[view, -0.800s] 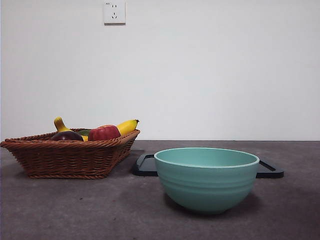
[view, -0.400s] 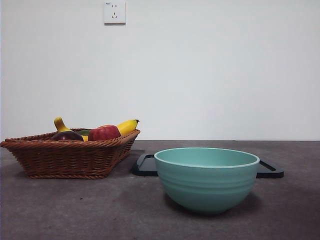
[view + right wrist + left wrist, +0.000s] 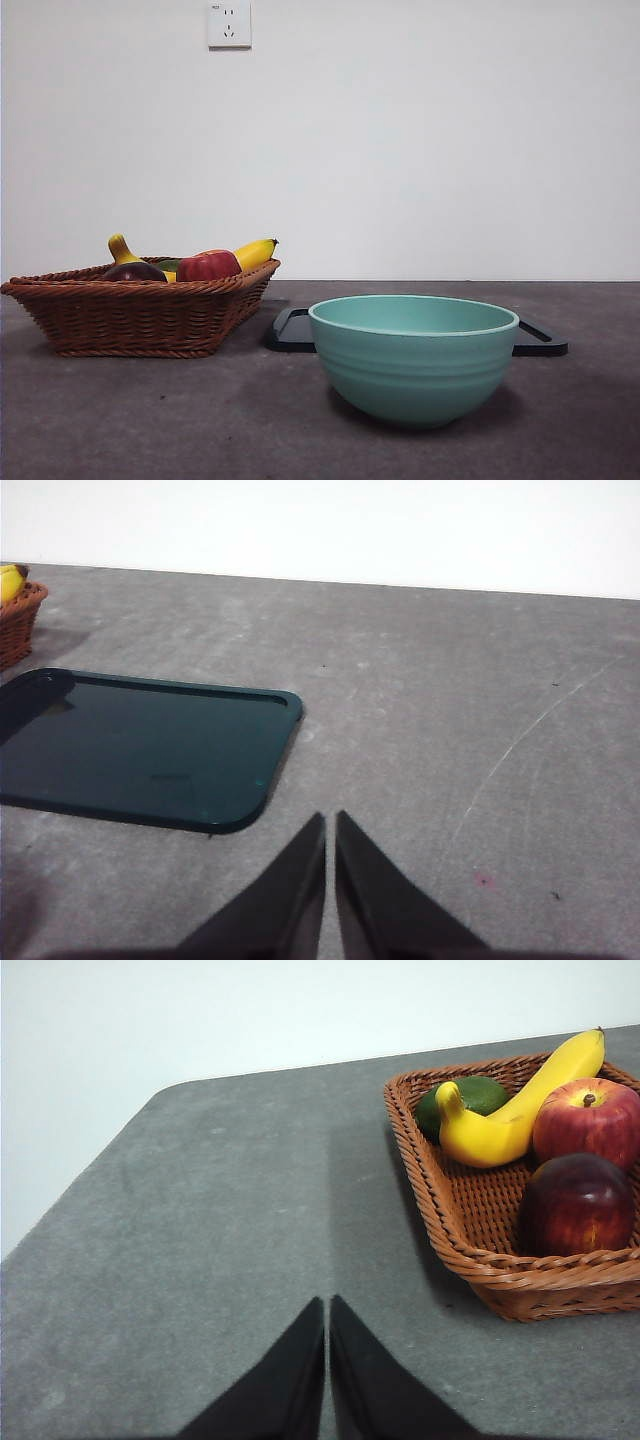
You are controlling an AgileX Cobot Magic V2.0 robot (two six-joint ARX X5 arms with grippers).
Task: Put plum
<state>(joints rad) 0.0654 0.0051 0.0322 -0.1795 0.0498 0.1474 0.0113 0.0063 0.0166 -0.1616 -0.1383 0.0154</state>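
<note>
Resting in the wicker basket (image 3: 470, 1260) beside the apple (image 3: 588, 1120) and banana (image 3: 520, 1105), the plum (image 3: 577, 1205) lay near the left gripper (image 3: 327, 1310), which hung empty, jaws closed, like the right gripper (image 3: 330, 825) by the tray (image 3: 140, 745), neither apparently committed to a reach.

Left gripper (image 3: 327, 1305) and right gripper (image 3: 330, 820), jaws closed, above table.

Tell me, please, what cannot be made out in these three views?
- Plum: front view, lower half behind basket rim.
- Lime: left wrist view, partly behind banana.
- Tray: front view, middle hidden by bowl.
- Apple: cut by picture edge.
</note>
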